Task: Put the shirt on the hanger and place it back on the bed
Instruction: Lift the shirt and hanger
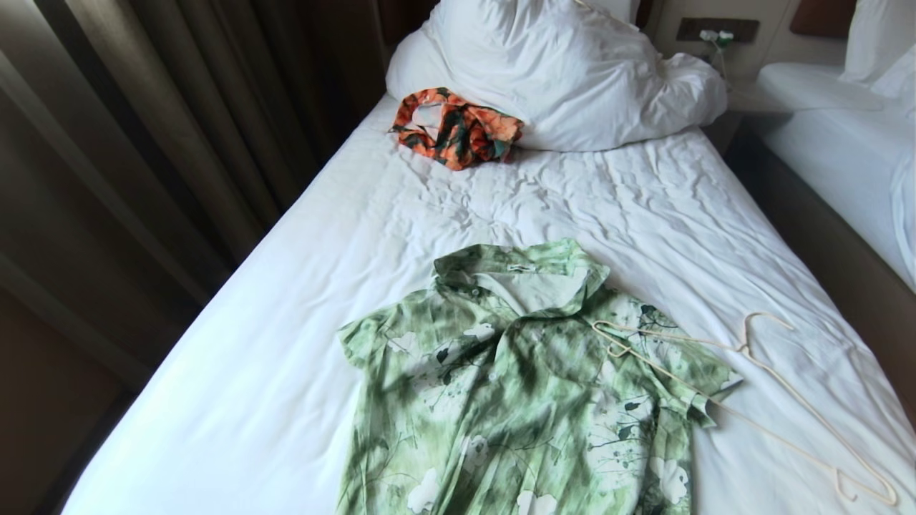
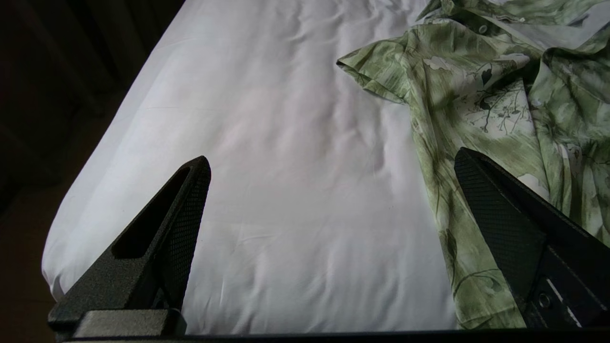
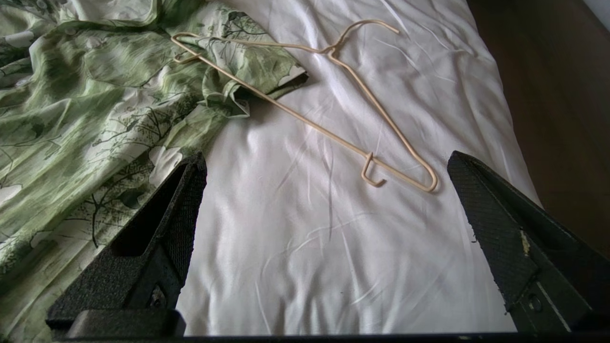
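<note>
The shirt (image 1: 529, 386) lies flat, collar toward the pillow (image 1: 565, 71), on the bed (image 1: 286, 300). The hanger (image 1: 751, 379) lies beside the shirt, one end overlapping its shoulder. Left gripper (image 2: 329, 166) and right gripper (image 3: 324, 162) hover near the shirt, jaws wide, empty.

One shirt (image 1: 522, 386), one hanger (image 1: 751, 379), two beds (image 1: 286, 300), one orange garment (image 1: 456, 127), two pincers (image 2: 329, 166).
</note>
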Available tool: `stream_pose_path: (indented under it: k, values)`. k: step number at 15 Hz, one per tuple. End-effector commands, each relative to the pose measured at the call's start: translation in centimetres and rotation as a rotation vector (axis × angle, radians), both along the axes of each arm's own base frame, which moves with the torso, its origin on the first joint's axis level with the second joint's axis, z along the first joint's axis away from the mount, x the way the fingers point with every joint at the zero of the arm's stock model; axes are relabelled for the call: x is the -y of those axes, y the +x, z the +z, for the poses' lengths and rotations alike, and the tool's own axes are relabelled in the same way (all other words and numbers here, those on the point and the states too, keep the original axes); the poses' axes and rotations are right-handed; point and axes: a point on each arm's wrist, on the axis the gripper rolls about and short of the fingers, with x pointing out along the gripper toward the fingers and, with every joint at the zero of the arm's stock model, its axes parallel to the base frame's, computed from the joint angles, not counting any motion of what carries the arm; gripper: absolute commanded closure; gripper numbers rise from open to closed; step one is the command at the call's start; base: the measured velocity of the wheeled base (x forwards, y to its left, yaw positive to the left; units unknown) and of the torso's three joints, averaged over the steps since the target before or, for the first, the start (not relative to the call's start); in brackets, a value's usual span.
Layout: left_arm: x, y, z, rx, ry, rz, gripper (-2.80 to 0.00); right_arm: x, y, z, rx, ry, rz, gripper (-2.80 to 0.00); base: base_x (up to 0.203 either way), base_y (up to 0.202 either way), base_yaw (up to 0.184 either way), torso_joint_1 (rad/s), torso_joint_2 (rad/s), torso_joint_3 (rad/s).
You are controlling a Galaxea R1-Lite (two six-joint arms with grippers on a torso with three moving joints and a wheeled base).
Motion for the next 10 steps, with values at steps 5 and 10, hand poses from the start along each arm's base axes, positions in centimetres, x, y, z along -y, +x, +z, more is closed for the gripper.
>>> stream_pose_path:
  k: [5,10]
  values:
    - [0.0,0.0,0.0,0.001,-0.001,0.001,-2.80,0.0,-0.8,1.9,0.033,0.001,0.002,-2.80,0.000,0.000,0.000,0.000,0.00,0.000]
    - [0.0,0.0,0.0,0.001,-0.001,0.001,-2.80,0.0,-1.6,4.4,-0.027,0.000,0.001,-2.80,0.000,0.000,0.000,0.000,0.00,0.000]
